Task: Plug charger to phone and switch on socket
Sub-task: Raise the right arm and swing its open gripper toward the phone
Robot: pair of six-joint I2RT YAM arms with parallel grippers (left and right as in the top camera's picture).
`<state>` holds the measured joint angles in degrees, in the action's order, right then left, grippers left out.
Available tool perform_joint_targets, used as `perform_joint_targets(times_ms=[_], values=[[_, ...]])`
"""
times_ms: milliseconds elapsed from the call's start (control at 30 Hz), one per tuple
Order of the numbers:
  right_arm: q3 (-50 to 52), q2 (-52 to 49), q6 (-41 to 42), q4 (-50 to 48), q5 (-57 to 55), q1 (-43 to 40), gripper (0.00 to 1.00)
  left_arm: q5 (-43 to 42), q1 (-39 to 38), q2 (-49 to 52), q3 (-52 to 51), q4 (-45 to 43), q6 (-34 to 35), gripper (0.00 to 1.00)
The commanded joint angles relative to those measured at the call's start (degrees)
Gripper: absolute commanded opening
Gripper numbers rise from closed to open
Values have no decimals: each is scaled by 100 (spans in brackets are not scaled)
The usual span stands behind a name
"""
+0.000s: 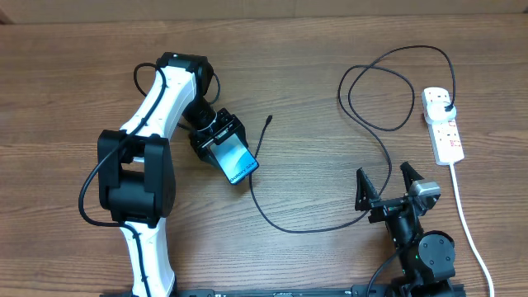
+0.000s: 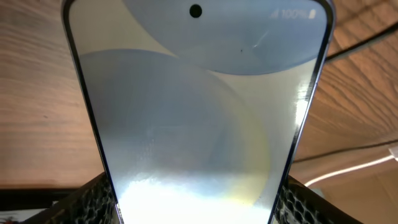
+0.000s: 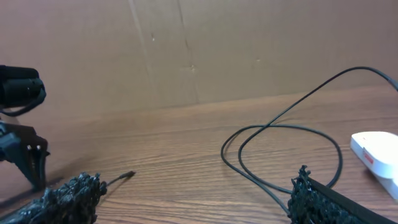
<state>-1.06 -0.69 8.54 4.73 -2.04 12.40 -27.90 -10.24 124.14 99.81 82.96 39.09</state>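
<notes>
My left gripper [image 1: 219, 139] is shut on the phone [image 1: 236, 160], whose blue screen faces up and points toward the table's middle. In the left wrist view the phone [image 2: 199, 112] fills the frame, with a meshed pad [image 2: 92, 200] against each long edge. The charger, a thin black cable [image 1: 309, 227], loops across the table. Its connector tip [image 1: 270, 120] lies free just right of the phone, and its black plug [image 1: 446, 107] sits in the white socket [image 1: 444, 130]. My right gripper [image 1: 384, 173] stands open and empty near the front edge, with the cable loop [image 3: 280, 132] and the tip [image 3: 127, 175] ahead of it.
A thick white cord [image 1: 467, 223] runs from the socket down the right side to the front edge, next to my right arm. A brown cardboard wall [image 3: 205, 50] closes the far side. The left arm's dark body [image 3: 18, 90] shows at the left of the right wrist view.
</notes>
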Motion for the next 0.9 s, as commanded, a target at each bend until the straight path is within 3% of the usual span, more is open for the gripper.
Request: perform_joint_targets(times_ms=[0,433,867], values=[[61,52,393,-2,256,-26,100,297,26,24,170,-55,76,20],[-560,-317,1279,173,1436,-26,100,393,26,24,170,-339,79,20],[-2413,-2726,1292,820,2660,-26,100,413,59,24,319,-374,31,19]])
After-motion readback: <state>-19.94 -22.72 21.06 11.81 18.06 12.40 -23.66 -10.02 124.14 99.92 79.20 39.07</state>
